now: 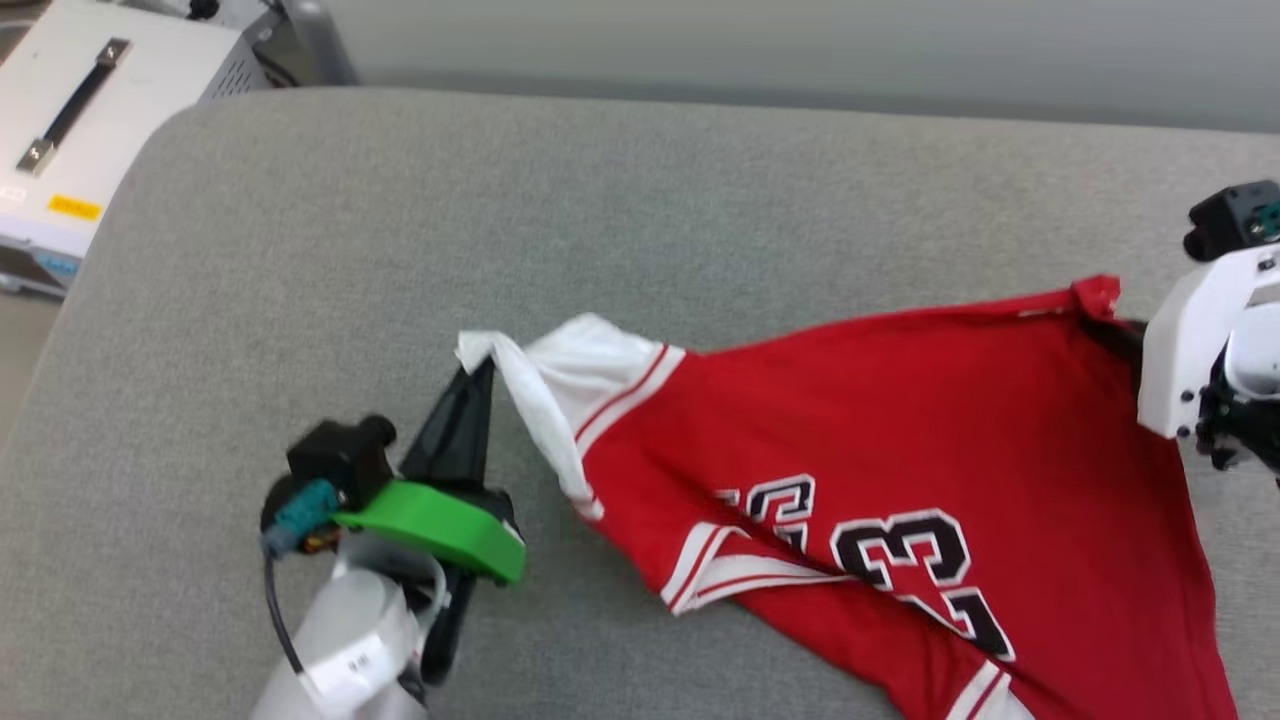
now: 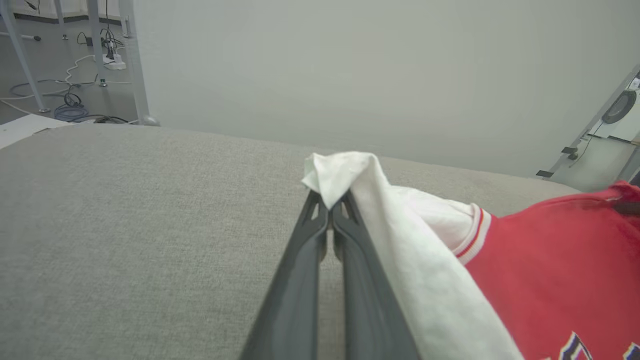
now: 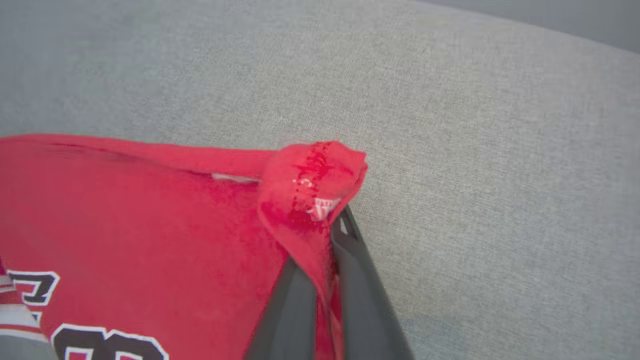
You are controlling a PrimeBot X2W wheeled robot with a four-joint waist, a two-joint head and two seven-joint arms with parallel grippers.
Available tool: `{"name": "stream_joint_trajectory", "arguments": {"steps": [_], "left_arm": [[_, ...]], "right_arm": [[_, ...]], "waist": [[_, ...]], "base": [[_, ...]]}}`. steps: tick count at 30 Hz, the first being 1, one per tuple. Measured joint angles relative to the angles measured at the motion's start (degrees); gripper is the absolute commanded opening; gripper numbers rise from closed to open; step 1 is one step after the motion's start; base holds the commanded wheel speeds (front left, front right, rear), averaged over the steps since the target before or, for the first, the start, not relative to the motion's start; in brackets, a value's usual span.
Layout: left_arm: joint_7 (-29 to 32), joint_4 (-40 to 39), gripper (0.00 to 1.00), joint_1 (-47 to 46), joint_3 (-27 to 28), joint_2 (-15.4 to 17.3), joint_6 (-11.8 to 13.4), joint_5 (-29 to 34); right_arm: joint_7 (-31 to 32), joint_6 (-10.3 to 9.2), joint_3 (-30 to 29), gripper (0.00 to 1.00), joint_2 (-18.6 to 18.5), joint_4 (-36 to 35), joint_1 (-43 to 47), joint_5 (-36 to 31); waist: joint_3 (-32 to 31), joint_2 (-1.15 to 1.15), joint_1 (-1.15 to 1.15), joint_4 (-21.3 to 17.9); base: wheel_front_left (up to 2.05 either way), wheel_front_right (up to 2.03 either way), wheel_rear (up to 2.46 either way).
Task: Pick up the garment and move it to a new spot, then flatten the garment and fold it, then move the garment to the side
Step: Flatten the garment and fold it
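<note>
The garment (image 1: 900, 420), a red jersey with white sleeves, striped trim and a black number, lies stretched across the grey cushion (image 1: 600, 200). My left gripper (image 1: 487, 362) is shut on the tip of its white sleeve (image 2: 340, 170), which bunches over the dark fingers (image 2: 305, 260). At the right, my right gripper (image 3: 327, 227) is shut on a red corner of the garment (image 3: 310, 180), the cloth pinched between its two fingers (image 3: 360, 280). In the head view that corner (image 1: 1095, 295) sits by the white right wrist (image 1: 1200, 340). The garment's lower part runs off the bottom edge.
A white equipment case (image 1: 90, 110) with a black handle stands off the cushion's far left corner. Table legs and cables (image 2: 75, 75) show on the floor beyond the cushion. A pale wall runs behind the far edge.
</note>
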Motion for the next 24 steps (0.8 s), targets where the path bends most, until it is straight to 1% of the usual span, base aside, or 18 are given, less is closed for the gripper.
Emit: {"name": "stream_joint_trajectory", "arguments": {"steps": [3, 7, 13, 15, 19, 24], "left_arm": [[0.92, 0.7, 0.0, -4.29, 0.96, 1.77, -0.3, -1.29], [3.14, 1.98, 0.0, -12.27, 1.47, 4.19, -0.47, -2.15], [8.24, 8.69, 0.0, -26.44, 0.35, 5.88, -0.93, -3.56], [9.79, 12.05, 0.0, -32.0, -0.09, 6.72, -0.97, -3.9], [10.25, 18.14, 0.0, -42.76, -0.67, 8.22, -0.99, -3.91], [10.21, 24.69, 0.0, -56.04, -2.25, 10.1, -1.03, -0.9]], "right_arm": [[-2.15, 0.01, -1.46, 0.0, 0.81, 1.05, -1.2, -1.15], [-4.5, 0.02, -2.74, 0.0, 2.69, 2.7, -3.27, -3.35], [-7.51, 0.02, -5.54, 0.0, 5.9, 6.6, -10.15, -7.95], [-9.04, 0.02, -6.98, 0.0, 6.84, 8.04, -13.55, -9.81], [-12.62, 0.04, -10.0, 0.0, 8.26, 10.77, -20.45, -13.19], [-15.38, 0.1, -12.8, 0.0, 8.98, 13.19, -29.53, -16.38]], "waist": [[-2.02, 0.0, 0.0, -0.97], [-4.32, 0.0, 0.0, -2.74], [-5.55, 0.0, 0.0, -6.12], [-5.15, 0.0, 0.0, -7.09], [-3.08, 0.0, 0.0, -8.22], [1.1, 0.0, 0.0, -8.92]], "base": [[0.0, 0.0, 0.0], [0.0, 0.0, 0.0], [0.0, 0.0, 0.0], [0.0, 0.0, 0.0], [0.0, 0.0, 0.0], [0.0, 0.0, 0.0]]}}
